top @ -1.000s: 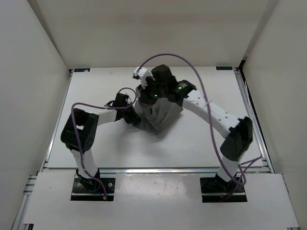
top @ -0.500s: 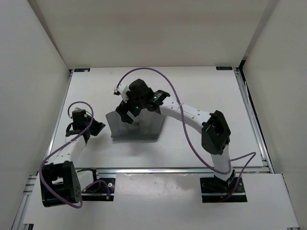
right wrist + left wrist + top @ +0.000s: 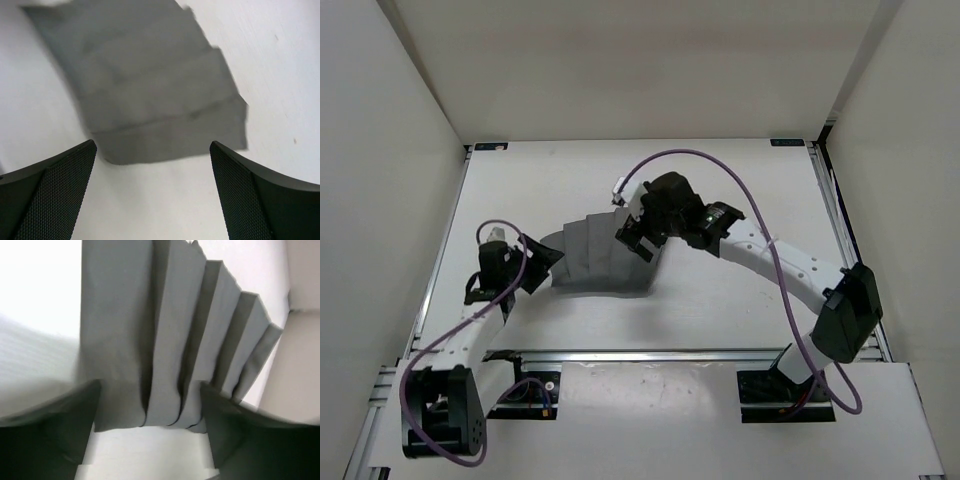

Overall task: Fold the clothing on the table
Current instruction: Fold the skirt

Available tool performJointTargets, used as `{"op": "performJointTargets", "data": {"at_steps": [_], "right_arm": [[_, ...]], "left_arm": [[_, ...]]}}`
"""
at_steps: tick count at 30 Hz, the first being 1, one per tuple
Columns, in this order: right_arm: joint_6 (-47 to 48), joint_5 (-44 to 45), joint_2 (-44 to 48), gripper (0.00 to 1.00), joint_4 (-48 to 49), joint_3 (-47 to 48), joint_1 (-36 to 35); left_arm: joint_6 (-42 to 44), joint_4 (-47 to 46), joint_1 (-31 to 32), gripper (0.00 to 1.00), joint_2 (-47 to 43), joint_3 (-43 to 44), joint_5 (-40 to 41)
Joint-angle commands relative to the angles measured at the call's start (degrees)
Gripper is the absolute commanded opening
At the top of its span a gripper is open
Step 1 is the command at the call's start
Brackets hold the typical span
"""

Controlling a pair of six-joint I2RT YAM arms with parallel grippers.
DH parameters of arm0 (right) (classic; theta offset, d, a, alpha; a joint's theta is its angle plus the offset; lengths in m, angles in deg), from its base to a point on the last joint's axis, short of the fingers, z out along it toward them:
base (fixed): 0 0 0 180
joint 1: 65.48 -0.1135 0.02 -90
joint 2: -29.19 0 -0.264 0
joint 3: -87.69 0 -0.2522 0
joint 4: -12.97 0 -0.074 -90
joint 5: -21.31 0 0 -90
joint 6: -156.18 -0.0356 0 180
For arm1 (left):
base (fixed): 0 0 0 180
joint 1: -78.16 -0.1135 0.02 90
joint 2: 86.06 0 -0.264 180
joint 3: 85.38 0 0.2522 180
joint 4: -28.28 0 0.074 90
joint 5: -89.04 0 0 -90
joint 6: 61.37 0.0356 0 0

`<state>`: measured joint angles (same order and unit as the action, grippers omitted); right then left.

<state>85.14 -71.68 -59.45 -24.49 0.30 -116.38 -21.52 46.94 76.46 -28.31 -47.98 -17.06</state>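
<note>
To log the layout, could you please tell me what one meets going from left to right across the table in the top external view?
left hand → clothing → right hand, which is over the clothing's right edge.

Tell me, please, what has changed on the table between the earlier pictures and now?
The clothing, bunched at mid-table a second ago, has been drawn left and now lies fanned out flat on the table. Both grippers have let go of it. The left gripper stands open at its left edge, and the right gripper is open above its right part. Nothing else visibly changed.
</note>
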Motion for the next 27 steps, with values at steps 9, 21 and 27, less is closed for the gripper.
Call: {"op": "performJointTargets", "data": {"at_steps": [9, 21, 27], "right_arm": [[0.0, -2.5, 4.0, 0.99, 0.9, -3.0, 10.3], [-0.8, -5.5, 8.7, 1.0, -1.2, -8.4, 15.7], [-1.2, -5.7, 8.8, 0.99, -0.8, -8.7, 16.1]], "left_arm": [[-18.0, -11.9, 4.7, 0.99, -13.6, -19.5, 4.0], [-30.4, 1.3, -0.7, 0.98, -51.4, -36.4, 12.3], [-23.0, 11.3, 0.3, 0.98, -44.1, -28.8, 12.2]]}}
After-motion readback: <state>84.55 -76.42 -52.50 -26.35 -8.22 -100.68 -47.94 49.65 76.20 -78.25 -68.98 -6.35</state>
